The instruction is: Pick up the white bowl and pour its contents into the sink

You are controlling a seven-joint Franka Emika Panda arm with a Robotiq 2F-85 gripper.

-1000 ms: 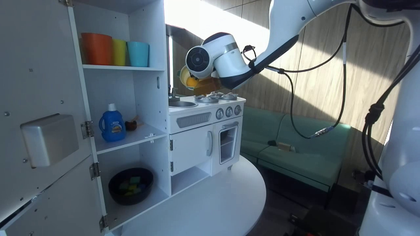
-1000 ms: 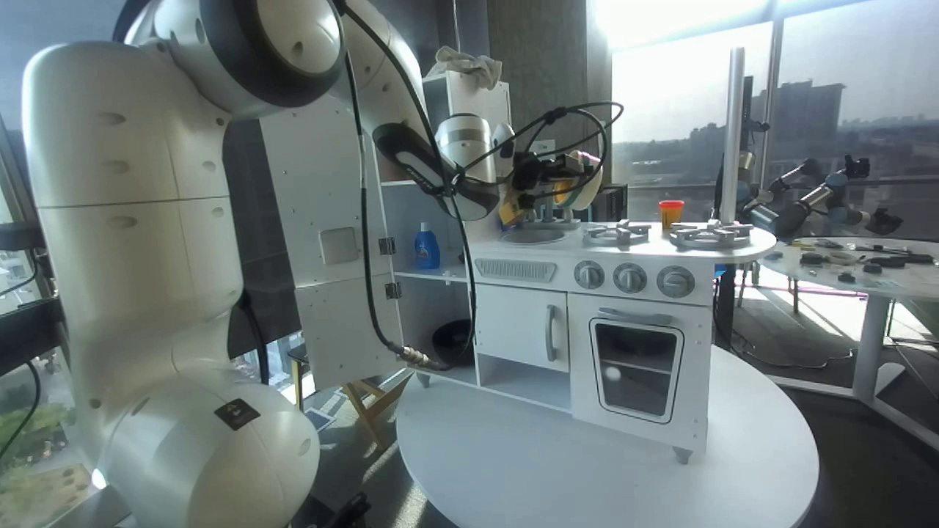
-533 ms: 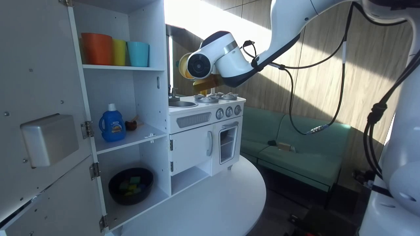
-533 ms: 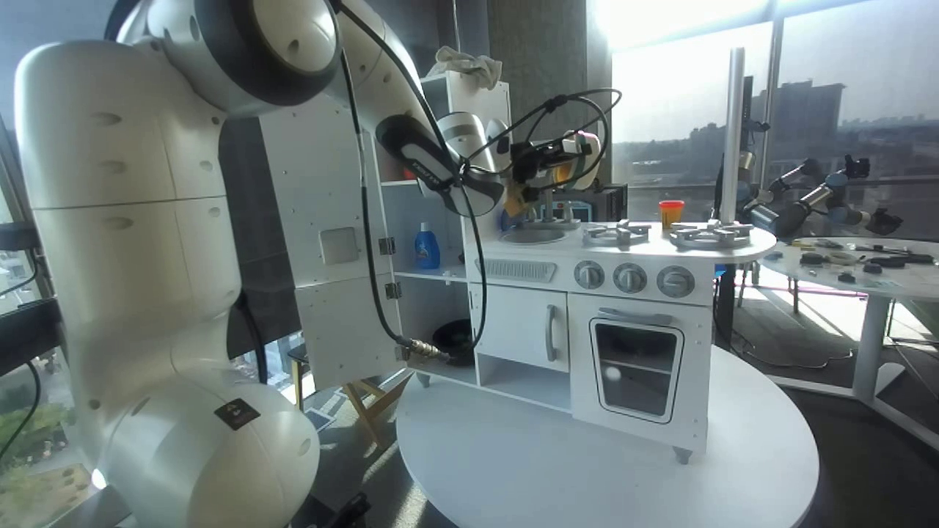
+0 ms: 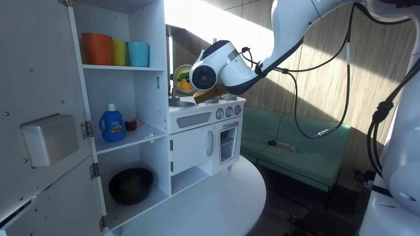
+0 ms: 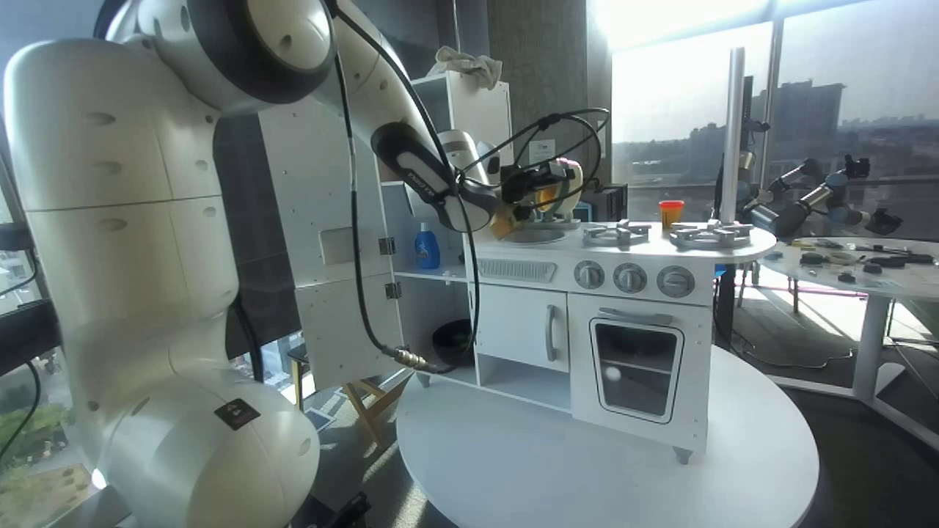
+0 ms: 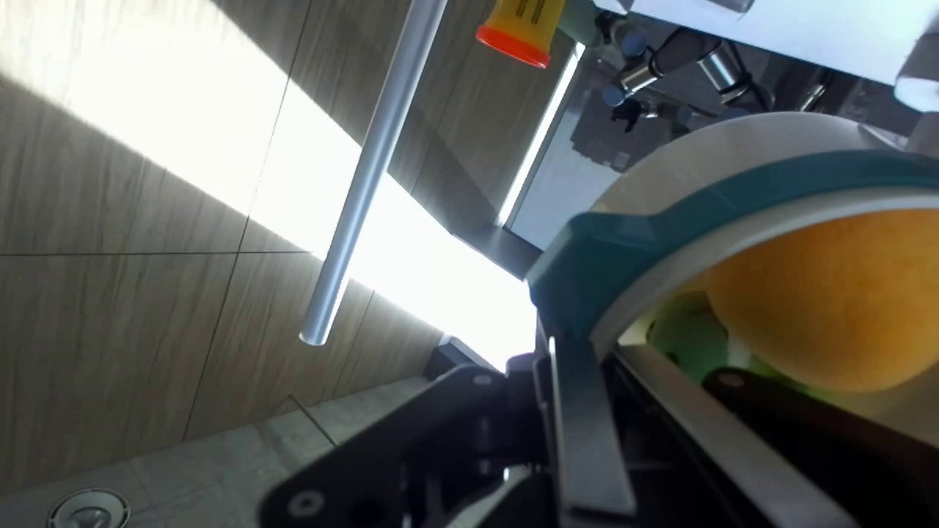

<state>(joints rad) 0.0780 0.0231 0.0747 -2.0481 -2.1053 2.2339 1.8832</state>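
My gripper (image 7: 585,356) is shut on the rim of the white bowl (image 7: 733,158), at a teal part of the rim. The bowl also shows in both exterior views (image 5: 183,68) (image 6: 574,176), tipped on its side above the back of the play kitchen. An orange round fruit (image 7: 836,301) and a green item (image 7: 686,334) are inside it; they also show in an exterior view as the orange fruit (image 5: 186,85) and green item (image 5: 181,76). The silver sink (image 5: 182,104) (image 6: 534,235) lies below and close to the bowl. The gripper is mostly hidden behind the wrist in an exterior view.
A thin tap (image 5: 174,93) stands behind the sink. Burners (image 6: 616,233), an orange cup (image 6: 670,213) and an upright pole (image 6: 732,139) are on the worktop. A tall cabinet (image 5: 147,88) with cups stands beside the sink. An amber block-like part (image 5: 206,95) hangs by the wrist.
The bowl first rose a little, then came down and moved toward the tap side. Its opening now faces an exterior camera more, showing the green item. The contents are still inside.
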